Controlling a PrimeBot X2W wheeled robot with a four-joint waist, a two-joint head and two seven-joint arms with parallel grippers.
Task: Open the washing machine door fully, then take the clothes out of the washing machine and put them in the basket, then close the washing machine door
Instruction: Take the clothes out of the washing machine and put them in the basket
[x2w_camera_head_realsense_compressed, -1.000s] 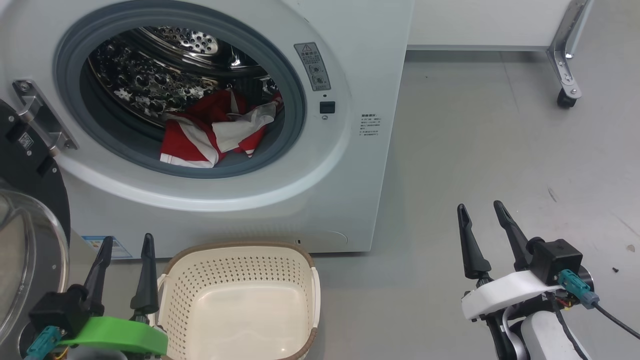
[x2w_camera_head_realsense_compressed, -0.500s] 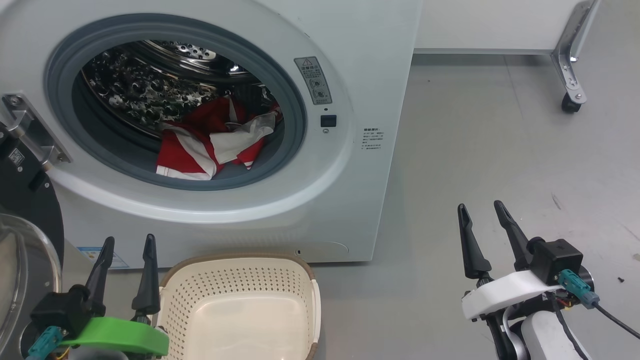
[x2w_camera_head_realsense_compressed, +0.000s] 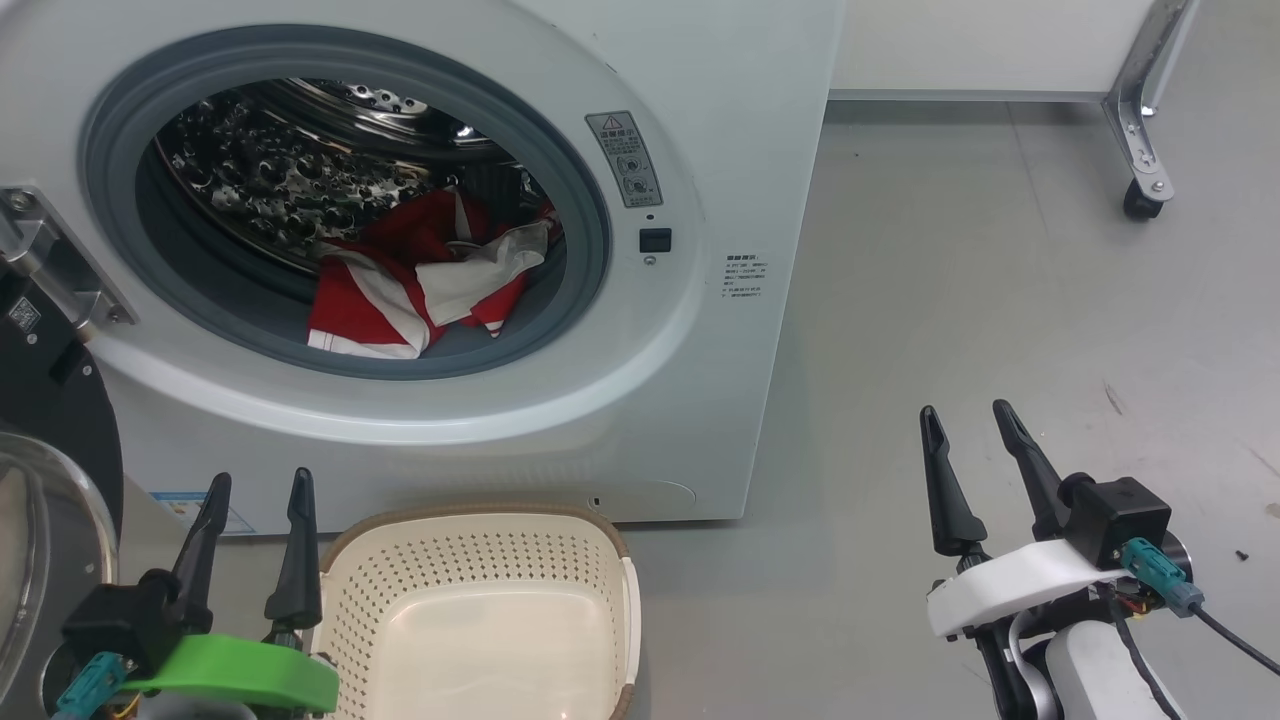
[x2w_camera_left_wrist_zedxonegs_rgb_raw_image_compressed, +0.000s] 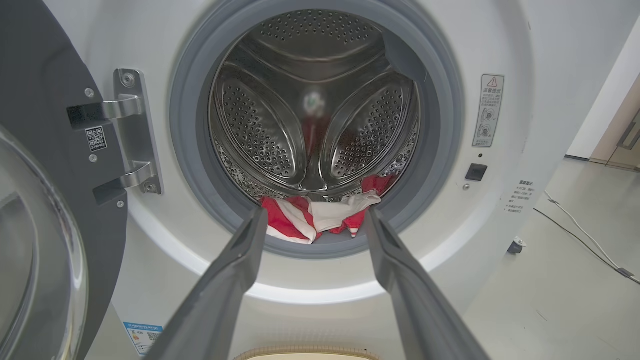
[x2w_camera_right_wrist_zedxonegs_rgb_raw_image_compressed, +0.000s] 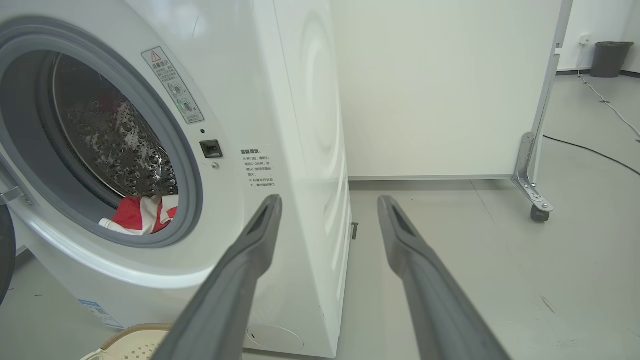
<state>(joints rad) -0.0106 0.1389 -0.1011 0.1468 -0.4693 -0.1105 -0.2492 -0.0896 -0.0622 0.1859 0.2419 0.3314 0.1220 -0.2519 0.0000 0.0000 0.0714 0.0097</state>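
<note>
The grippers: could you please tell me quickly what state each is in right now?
Left gripper: open, holding nothing.
Right gripper: open, holding nothing.

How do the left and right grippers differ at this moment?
The left gripper sits on a green mount, the right gripper on a white mount. The left one hangs beside the basket before the washing machine; the right one over the floor further right. Both are open, holding nothing.

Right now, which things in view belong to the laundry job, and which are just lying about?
Job:
washing machine
washing machine door, open
clothes, in the drum
basket, empty

Lying about:
wheeled white partition
floor cable
grey bin
</note>
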